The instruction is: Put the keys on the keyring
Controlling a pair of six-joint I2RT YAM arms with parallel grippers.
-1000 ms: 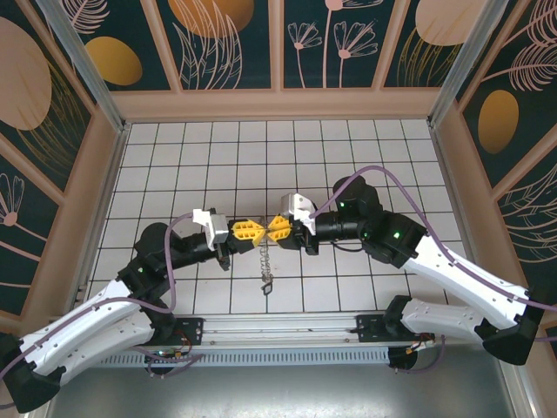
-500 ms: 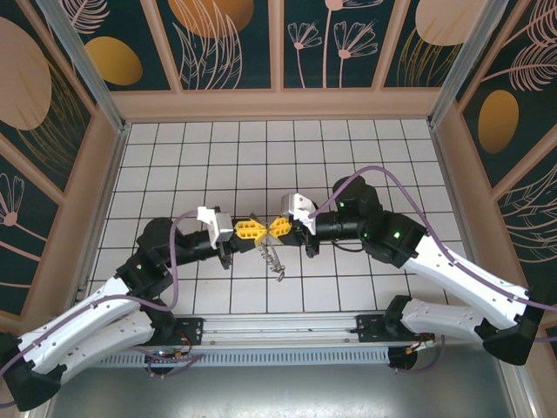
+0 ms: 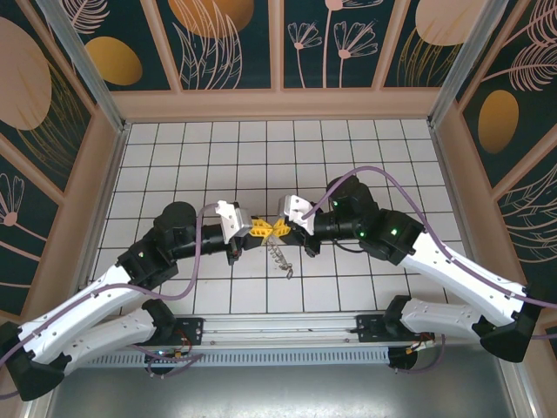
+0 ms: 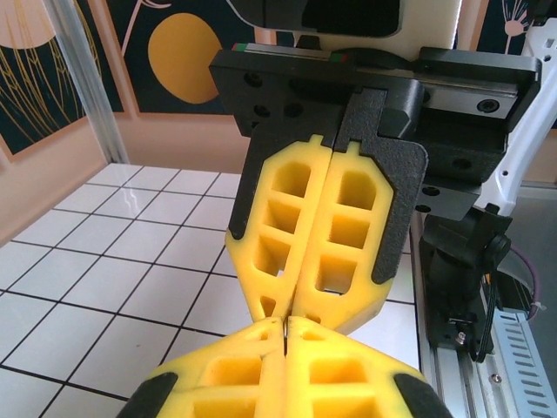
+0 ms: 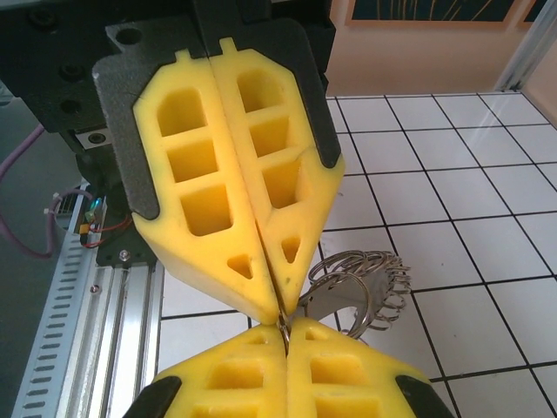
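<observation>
In the top external view, the left gripper [image 3: 258, 232] and the right gripper [image 3: 279, 228] meet tip to tip over the middle of the white tiled table [image 3: 365, 148]. Both arms reach inward from the near edge. The keys [image 3: 280, 257] trail from the meeting point as a thin grey chain, running towards the near edge and slightly to the right. From this view we cannot tell whether the lower end rests on the tiles.

The left wrist view adds the finger detail. The left gripper [image 4: 285, 370] has its yellow fingers pressed flat together with no gap. The right gripper [image 4: 324, 287] faces it, fully closed in the same way. All four tips touch.

The right wrist view supplies the metal. The keyring [image 5: 338, 294] shows here as overlapping thin loops just beside the tips. Its wire runs into the seam where the left gripper [image 5: 277, 300] meets the right gripper [image 5: 285, 366], and both pairs of fingers are clamped on it. A fringe of small wire rings sits along the far edge of a flat grey metal piece.
</observation>
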